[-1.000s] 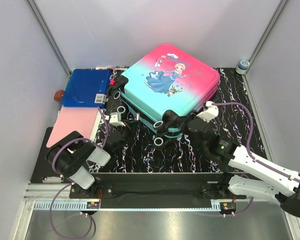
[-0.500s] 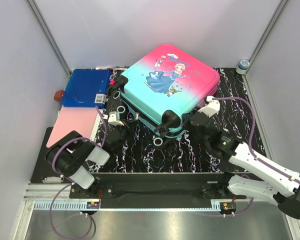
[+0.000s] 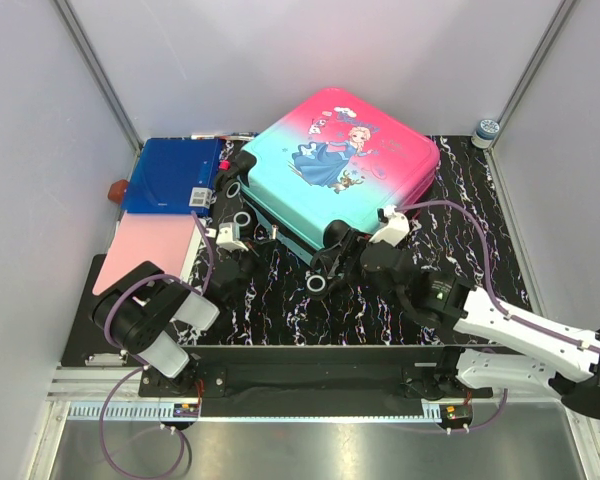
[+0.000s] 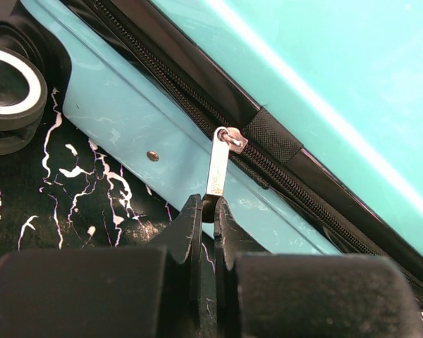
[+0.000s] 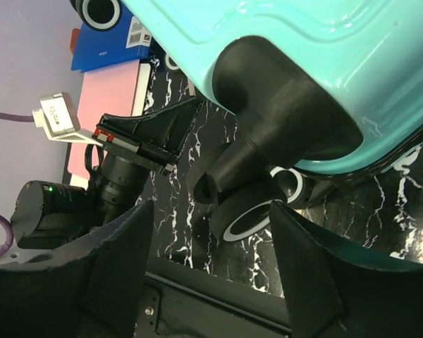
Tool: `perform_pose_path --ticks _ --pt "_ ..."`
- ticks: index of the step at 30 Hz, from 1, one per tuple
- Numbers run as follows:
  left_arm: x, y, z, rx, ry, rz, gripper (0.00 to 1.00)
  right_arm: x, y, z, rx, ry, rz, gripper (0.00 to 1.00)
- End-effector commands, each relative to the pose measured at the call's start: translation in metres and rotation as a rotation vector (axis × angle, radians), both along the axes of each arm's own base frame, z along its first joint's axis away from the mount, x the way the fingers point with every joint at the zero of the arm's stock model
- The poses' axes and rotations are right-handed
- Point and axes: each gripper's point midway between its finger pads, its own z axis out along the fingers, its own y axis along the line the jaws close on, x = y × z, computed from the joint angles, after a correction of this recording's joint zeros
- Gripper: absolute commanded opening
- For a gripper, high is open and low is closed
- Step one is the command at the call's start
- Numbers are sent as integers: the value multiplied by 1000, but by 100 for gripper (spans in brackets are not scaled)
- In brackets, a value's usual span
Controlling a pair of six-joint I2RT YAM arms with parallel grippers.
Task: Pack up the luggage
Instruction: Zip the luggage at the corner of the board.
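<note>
The pink-to-teal hard-shell suitcase (image 3: 340, 165) blocks twelve o'clock. The black marbled mat (image 3: 280, 305) lies open at six. A flat blue folder (image 3: 170, 175) crowds ten.

Blue folder (image 3: 166, 170) touching pink folder (image 3: 150, 252)

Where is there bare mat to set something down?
Bare mat lies between the luggage and the right wall, and in a strip between its wheels and the base rail. Crowded: the luggage's near corner, where the left gripper pinches the zipper pull and the open right gripper sits by those wheels. The blue folder and pink sheet fill the left.
</note>
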Motion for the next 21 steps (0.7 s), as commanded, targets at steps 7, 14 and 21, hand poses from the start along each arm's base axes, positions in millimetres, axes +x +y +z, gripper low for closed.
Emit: perform_pose_path --ticks 7,14,21 --pt "17 9 63 -114 -207 56 0 10 -4 -22 47 87 -177 92" --pt "17 5 58 -123 -192 42 0 27 7 -27 67 107 -278 99" --pt "17 6 59 -126 -203 41 0 41 17 -23 76 91 -337 100"
